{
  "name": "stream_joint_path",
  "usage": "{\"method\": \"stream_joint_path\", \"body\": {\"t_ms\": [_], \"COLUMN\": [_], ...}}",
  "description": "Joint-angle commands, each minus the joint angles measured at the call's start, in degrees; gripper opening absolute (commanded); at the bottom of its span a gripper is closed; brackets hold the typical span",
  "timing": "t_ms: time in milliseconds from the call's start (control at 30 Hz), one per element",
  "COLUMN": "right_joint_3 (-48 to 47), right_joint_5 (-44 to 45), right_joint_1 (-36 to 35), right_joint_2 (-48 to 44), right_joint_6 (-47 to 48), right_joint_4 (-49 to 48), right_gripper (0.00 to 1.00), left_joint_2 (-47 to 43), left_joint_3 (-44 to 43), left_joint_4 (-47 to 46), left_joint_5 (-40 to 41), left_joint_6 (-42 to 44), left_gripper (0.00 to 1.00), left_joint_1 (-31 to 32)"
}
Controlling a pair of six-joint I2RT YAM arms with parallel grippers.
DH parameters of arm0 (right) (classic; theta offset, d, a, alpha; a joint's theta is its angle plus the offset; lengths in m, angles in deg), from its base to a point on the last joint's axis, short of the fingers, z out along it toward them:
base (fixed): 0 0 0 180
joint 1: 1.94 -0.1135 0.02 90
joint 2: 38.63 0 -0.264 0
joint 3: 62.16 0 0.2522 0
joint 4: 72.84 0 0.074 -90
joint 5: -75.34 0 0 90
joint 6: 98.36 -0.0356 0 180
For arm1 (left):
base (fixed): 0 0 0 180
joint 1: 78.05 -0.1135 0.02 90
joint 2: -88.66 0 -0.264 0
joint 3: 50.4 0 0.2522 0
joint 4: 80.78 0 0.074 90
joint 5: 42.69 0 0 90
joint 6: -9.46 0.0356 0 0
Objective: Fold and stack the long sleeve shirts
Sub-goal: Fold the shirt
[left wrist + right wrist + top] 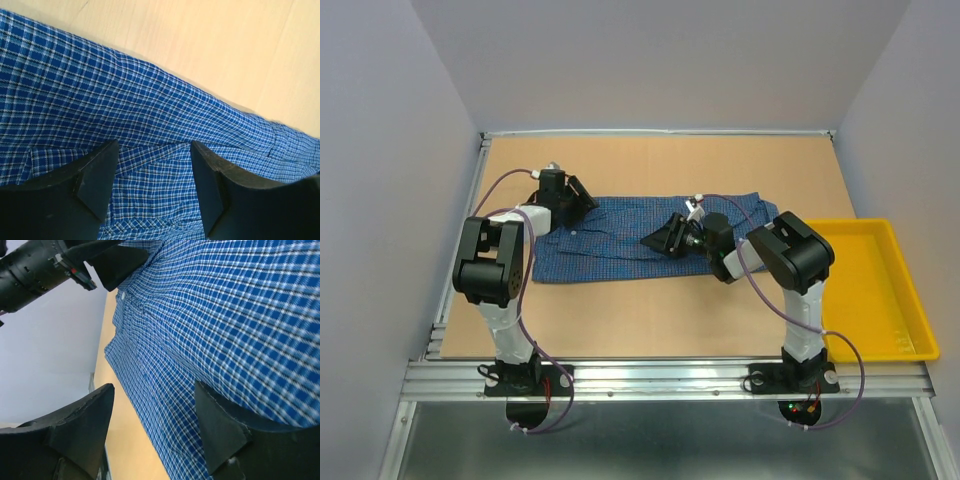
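Observation:
One long sleeve shirt point(615, 250), blue with a fine check, lies spread across the middle of the table. My left gripper point(580, 195) hovers at its far left corner. In the left wrist view that gripper point(154, 146) is open, with the shirt point(100, 95) and a folded seam under its gap and nothing gripped. My right gripper point(662, 238) is over the shirt's middle, pointing left. The right wrist view shows it point(154, 388) open above the shirt's point(225, 315) near edge, holding nothing. A small white button point(123, 296) shows near the left arm point(40, 270).
A yellow tray point(910, 345) stands at the right edge of the table. Bare brown tabletop point(650, 320) lies in front of the shirt and behind it. Grey walls enclose the table on three sides.

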Motion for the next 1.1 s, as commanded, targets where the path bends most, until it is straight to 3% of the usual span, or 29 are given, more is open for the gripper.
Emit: {"method": "stream_joint_path", "body": {"t_ms": [0, 200, 400, 667, 900, 1033, 1067], "right_joint_3": [5.7, 3.8, 0.8, 11.1, 16.6, 11.0, 9.5], "right_joint_5": [1.3, 1.6, 1.3, 1.1, -0.6, 4.3, 9.3], "right_joint_1": [0.6, 2.4, 5.5, 13.1, 17.9, 17.8, 17.7], "right_joint_2": [-2.0, -14.4, -12.7, -6.7, -13.9, -25.6, -30.5], "right_joint_6": [2.5, 6.7, 6.5, 6.5, 9.3, 16.4, 19.2], "right_joint_4": [-2.4, 5.4, 6.2, -0.4, -1.7, 17.7, 29.2], "right_gripper": [0.71, 0.72, 0.72, 0.72, 0.72, 0.72, 0.72], "left_joint_2": [0.4, -0.4, -1.9, -2.1, -5.7, -13.0, -15.4], "left_joint_3": [1.1, 3.1, 4.5, 4.5, 4.2, 2.0, 1.1], "left_joint_4": [-0.2, -0.2, -0.2, -0.2, 1.9, 6.6, 9.3], "left_joint_5": [1.0, 1.6, 2.3, 1.7, 1.2, 3.0, 4.5], "left_joint_6": [-0.4, 0.1, -0.3, -0.7, -0.7, 3.4, 6.6], "left_gripper": [0.7, 0.7, 0.7, 0.7, 0.71, 0.76, 0.8], "left_joint_1": [-0.2, -0.3, -0.4, -0.7, -0.8, -0.7, -0.7]}}
